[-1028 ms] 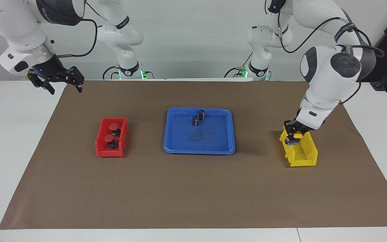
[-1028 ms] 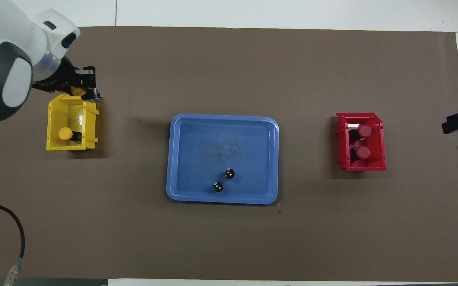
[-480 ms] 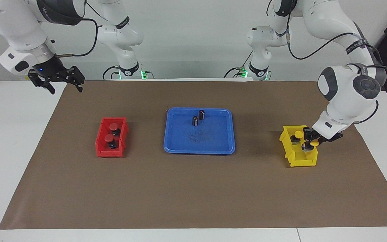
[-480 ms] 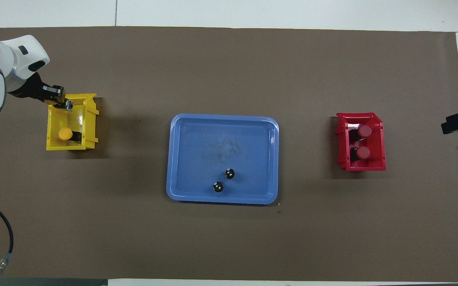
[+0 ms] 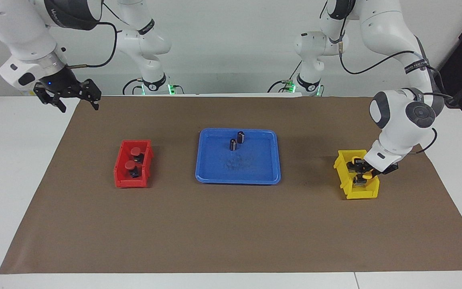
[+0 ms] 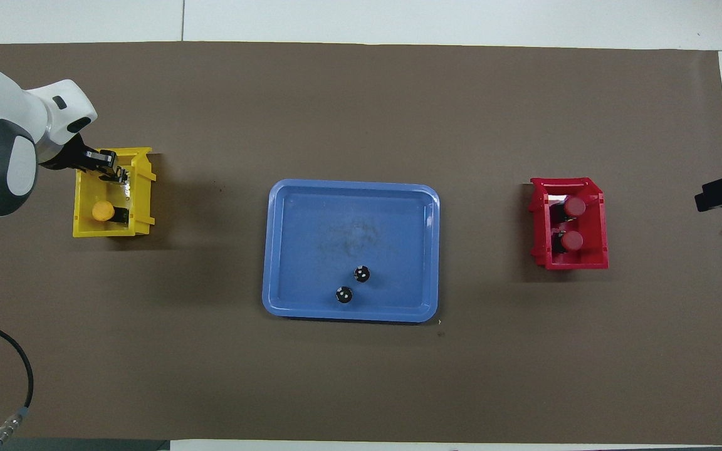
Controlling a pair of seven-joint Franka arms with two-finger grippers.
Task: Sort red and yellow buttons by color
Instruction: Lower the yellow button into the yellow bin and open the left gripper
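My left gripper [image 5: 361, 173] [image 6: 115, 175] reaches down into the yellow bin [image 5: 358, 193] [image 6: 143, 188], shut on a yellow button [image 5: 369, 175] whose cap sticks out sideways. Another yellow button [image 6: 103, 211] lies in the same bin, at its end nearer the robots. Two red buttons [image 5: 136, 151] [image 5: 130, 164] [image 6: 575, 206] [image 6: 571, 240] sit in the red bin [image 5: 131, 182] [image 6: 599, 257]. My right gripper [image 5: 69, 95] waits open in the air over the mat's corner at the right arm's end, holding nothing; the overhead view shows it at the right edge.
A blue tray [image 5: 237, 180] [image 6: 348, 313] lies mid-table between the two bins. Two dark cylinders [image 5: 241, 137] [image 5: 233, 144] [image 6: 361, 274] [image 6: 344, 294] stand in its part nearer the robots. A brown mat [image 5: 231, 228] covers the table.
My left gripper carried the yellow button from the bin's tray-side corner across to its outer side, then back and down into the bin. The right arm has not moved.
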